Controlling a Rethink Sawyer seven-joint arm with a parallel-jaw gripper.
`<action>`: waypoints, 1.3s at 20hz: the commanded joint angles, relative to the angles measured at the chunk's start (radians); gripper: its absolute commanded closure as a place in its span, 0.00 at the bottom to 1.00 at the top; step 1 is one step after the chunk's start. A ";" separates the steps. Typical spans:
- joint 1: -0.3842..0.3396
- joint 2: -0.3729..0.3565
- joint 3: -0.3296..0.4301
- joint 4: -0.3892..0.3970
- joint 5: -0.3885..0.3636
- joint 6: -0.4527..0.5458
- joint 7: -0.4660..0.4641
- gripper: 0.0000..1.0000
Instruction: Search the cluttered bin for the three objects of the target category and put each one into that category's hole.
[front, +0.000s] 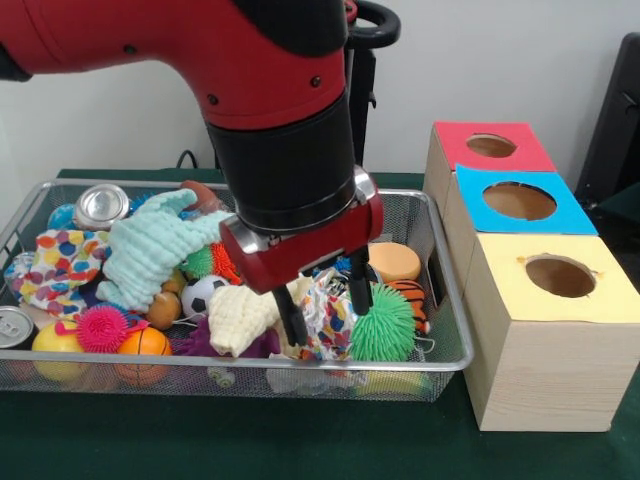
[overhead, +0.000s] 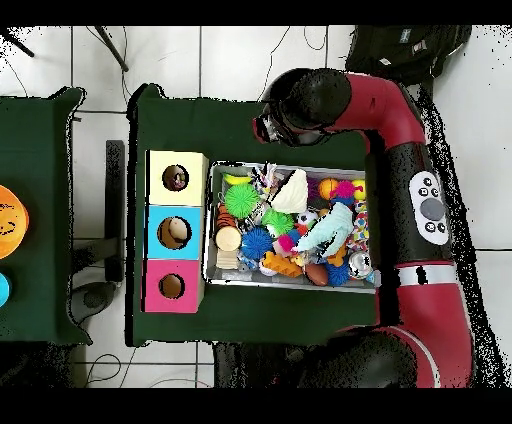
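Soft crinkly patterned cloth (front: 326, 315) lies in the bin, below and beyond the open gripper (front: 325, 308) fingers, not yet pinched; it looks light, easiest grabbed by its bunched top.

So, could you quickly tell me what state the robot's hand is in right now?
Hand: open, fingers still in the air, higher than the wire bin and clear of the crumpled patterned cloth, holding nothing yet.
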 joint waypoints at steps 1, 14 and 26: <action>-0.037 0.031 -0.009 0.012 -0.043 -0.052 -0.227 0.00; -0.059 0.045 0.004 0.025 -0.017 -0.019 -0.226 1.00; -0.062 0.016 -0.003 0.093 -0.010 -0.047 -0.169 1.00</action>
